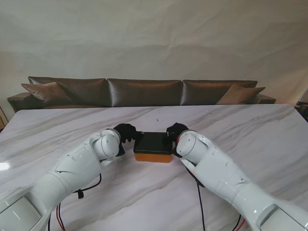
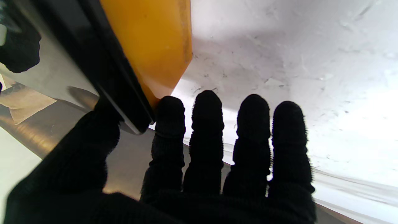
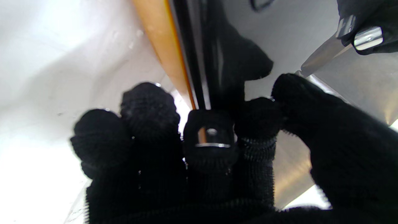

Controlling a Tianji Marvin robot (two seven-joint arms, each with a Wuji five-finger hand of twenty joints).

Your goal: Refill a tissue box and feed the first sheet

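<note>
From the stand's camera, the tissue box [image 1: 153,147] sits near the middle of the white marble worktop [image 1: 250,130], a flat case with a glossy black lid over an orange base. The left hand [image 1: 126,132], in a black glove, is at the box's left end, and the right hand [image 1: 174,131], gloved the same, is at its right end; both touch the box, one at each end. The white arms reach in from the near corners. A dark brown sofa [image 1: 144,92] runs along the far edge of the worktop, against a pale wall.

In the left wrist camera, the left hand [image 2: 174,168] is at a corner of the tissue box [image 2: 149,46]. Its thumb [image 2: 90,146] lies on the shiny black lid [image 2: 102,68], and the first finger touches the orange side at the corner, so the corner is pinched between them. The other three fingers [image 2: 248,140] stretch out straight, side by side, off the box over the worktop [image 2: 295,62].

In the right wrist camera, the right hand [image 3: 217,149] grasps the opposite end. The thumb [image 3: 311,102] presses the black lid [image 3: 214,56], while the curled fingers [image 3: 149,109] bunch against the edge where the lid meets the orange base [image 3: 161,46]. The picture is blurred, so which fingers actually bear on the side I cannot tell. The glossy lid mirrors the dark gloves.
</note>
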